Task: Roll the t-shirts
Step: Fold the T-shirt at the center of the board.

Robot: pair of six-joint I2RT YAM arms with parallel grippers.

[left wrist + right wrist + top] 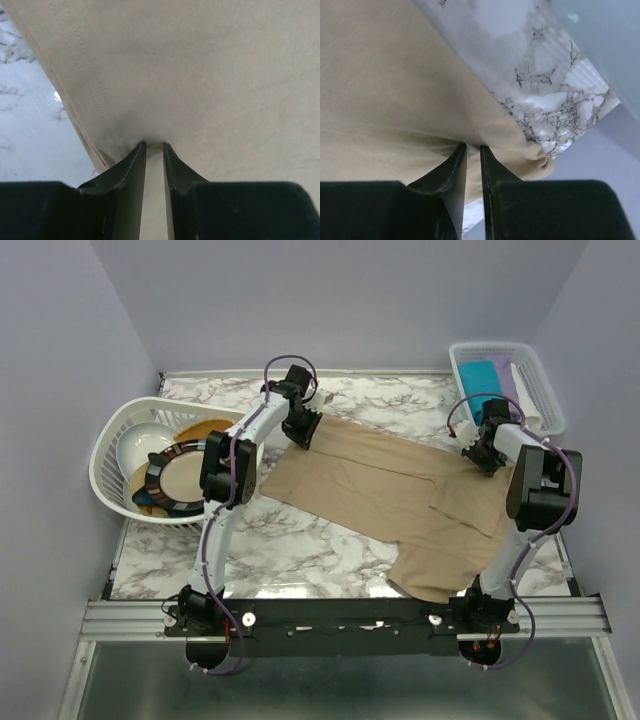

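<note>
T-shirt [380, 490] on marbled table [300, 550], lilac walls [350, 300]

No text, label, brand, number or sign can be read on anything in these views.

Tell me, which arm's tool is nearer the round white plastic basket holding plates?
Left. The left tool pinches the beige fabric t-shirt near the round white basket; the right tool grips the shirt's opposite end, across the marble table.
</note>
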